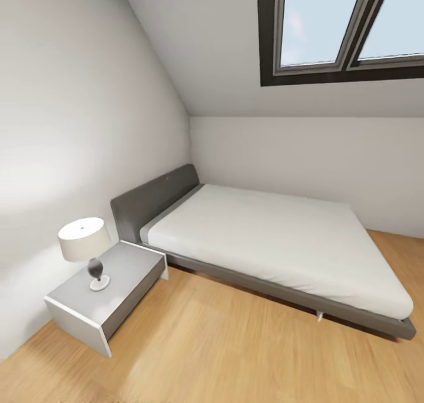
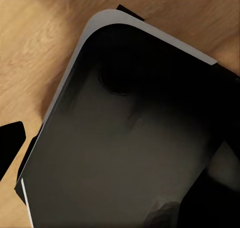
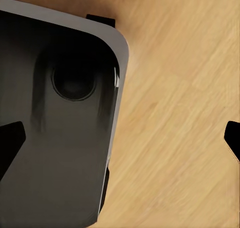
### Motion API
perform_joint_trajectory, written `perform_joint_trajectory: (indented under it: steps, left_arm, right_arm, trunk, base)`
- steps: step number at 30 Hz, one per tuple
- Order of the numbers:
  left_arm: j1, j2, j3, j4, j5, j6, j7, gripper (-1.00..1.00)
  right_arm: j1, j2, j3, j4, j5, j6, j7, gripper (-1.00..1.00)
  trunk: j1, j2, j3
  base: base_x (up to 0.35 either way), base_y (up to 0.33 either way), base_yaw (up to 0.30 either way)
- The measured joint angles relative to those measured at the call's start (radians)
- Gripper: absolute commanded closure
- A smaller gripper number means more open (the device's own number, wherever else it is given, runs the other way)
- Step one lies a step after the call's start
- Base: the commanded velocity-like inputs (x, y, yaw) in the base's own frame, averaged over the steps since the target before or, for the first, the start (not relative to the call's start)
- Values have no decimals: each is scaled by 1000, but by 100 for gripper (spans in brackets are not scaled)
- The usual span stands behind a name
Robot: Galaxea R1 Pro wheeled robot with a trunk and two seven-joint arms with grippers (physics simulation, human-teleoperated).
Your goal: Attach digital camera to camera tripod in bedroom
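Note:
The digital camera and the camera tripod are out of view. The head view looks into the bedroom, where a grey-framed bed (image 1: 277, 244) with a white mattress stands on the light wood floor (image 1: 235, 356). My right gripper (image 3: 120, 140) hangs open over the floor, its black fingertips (image 3: 10, 143) wide apart at the picture's two sides and nothing between them. My left gripper (image 2: 120, 153) also looks open, with one black fingertip (image 2: 10, 143) showing against the floor and the other lost against my dark base.
A white and grey nightstand (image 1: 109, 294) with a white-shaded lamp (image 1: 85, 241) stands in the left corner beside the headboard (image 1: 153, 200). A dark-framed skylight (image 1: 341, 26) sits in the sloped ceiling. My glossy dark base (image 3: 55, 138) lies under both wrists. Open floor stretches in front of the bed.

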Motion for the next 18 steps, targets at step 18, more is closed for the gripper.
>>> perform_joint_trajectory:
  steps: [18]
  left_arm:
    - [0,0,0,0,0,0,0,-100]
  right_arm:
    - [0,-1,-1,0,0,0,0,-100]
  trunk:
    - [0,0,0]
  base:
    - [0,0,269]
